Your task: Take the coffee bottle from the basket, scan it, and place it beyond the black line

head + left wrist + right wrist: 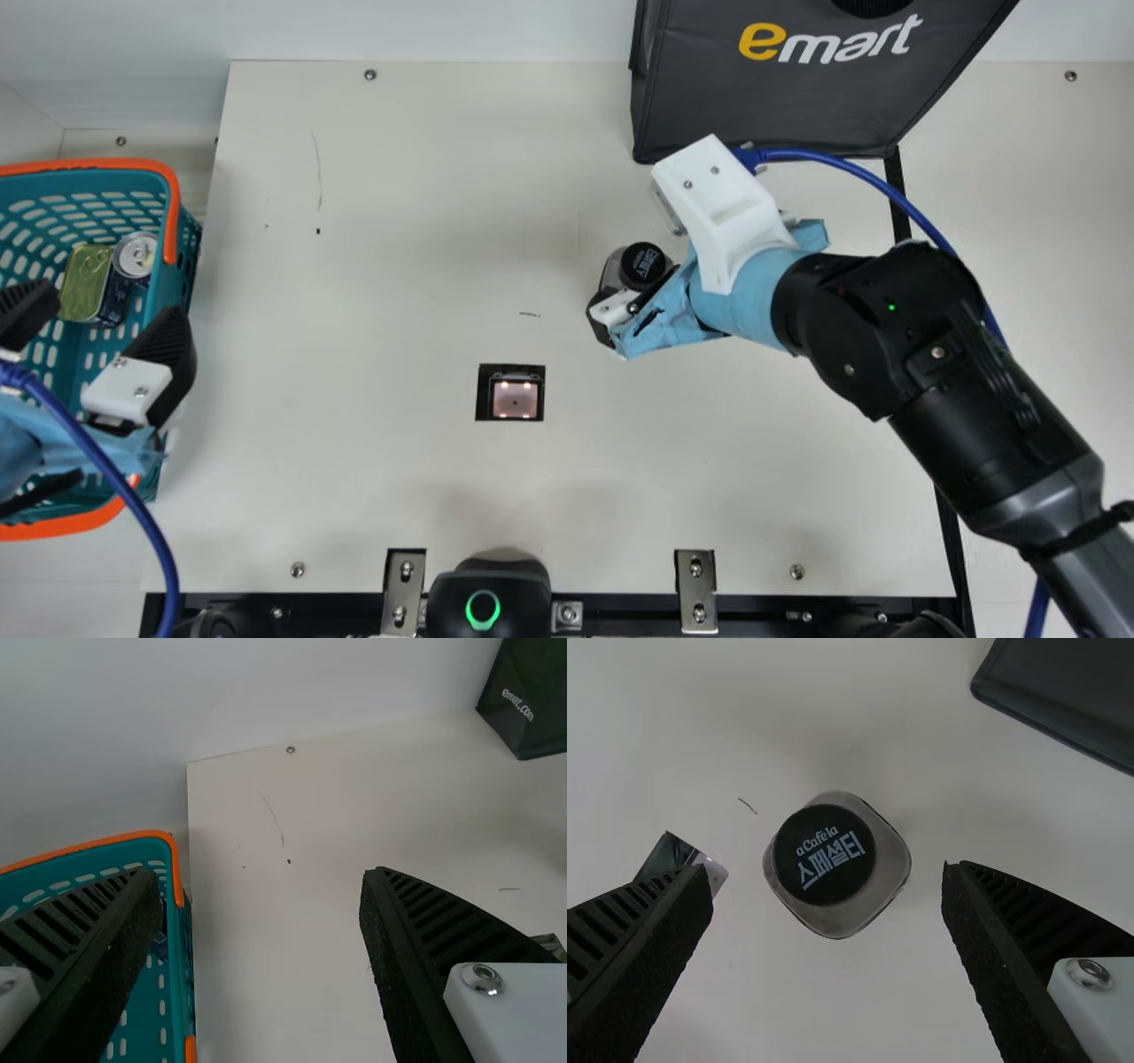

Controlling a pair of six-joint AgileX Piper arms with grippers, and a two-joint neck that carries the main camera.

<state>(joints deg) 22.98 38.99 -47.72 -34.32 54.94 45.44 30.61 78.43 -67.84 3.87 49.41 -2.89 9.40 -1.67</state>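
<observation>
The black right pincer (640, 276) stands open, the clear, black-capped coffee bottle (643, 264) upright on the cream counter (399, 292) at its fingertips, while the black left pincer (111, 306) gapes over the teal, orange-rimmed basket (89, 164).

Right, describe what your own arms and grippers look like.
My right arm is black with a grey band, a green light, a white bracket and a blue cable. The left gripper and right gripper have ribbed black fingers, white mounts with screws and light-blue wrapping; another blue cable runs by the left.

Mock shop checkout: basket (97, 164), scanner (516, 400), bag (753, 106)
</observation>
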